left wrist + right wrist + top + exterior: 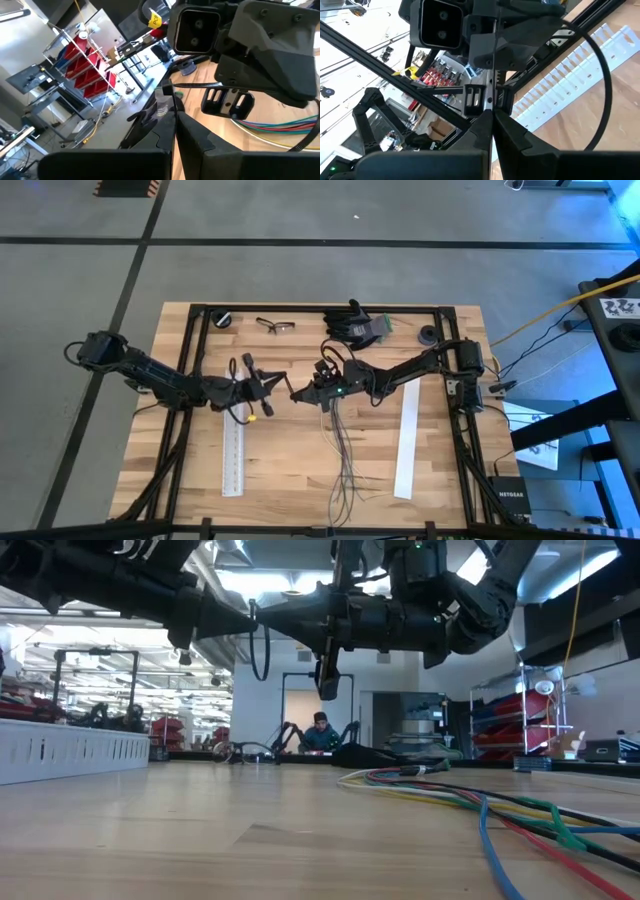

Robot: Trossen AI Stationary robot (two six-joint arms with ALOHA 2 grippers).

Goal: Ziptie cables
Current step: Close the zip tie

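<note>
Cables are the job here, and both grippers meet nose to nose above the middle of the table, raised clear of the wood. The left gripper has its fingers pressed together on a thin black ziptie strap that runs across to the other arm. The right gripper is likewise closed; in its own wrist view a thin strip passes upward between its fingers, though whether it is truly pinched there cannot be told.

Just beyond the right gripper the cables begin, joined near its wrist and running away toward the table's near edge, splaying apart as they go. Their long axis lies roughly along the table's depth, gathered end up by the grippers, loose ends at the front. In the low view they show as green, blue, red and yellowish strands lying flat on the wood.

They look light, limp and smooth, likely to slip and spread if lifted by one strand. The gathered end seems the sensible place to hold, where they already sit side by side.

On either side lie two long white strips: one under the left arm, another under the right.
</note>
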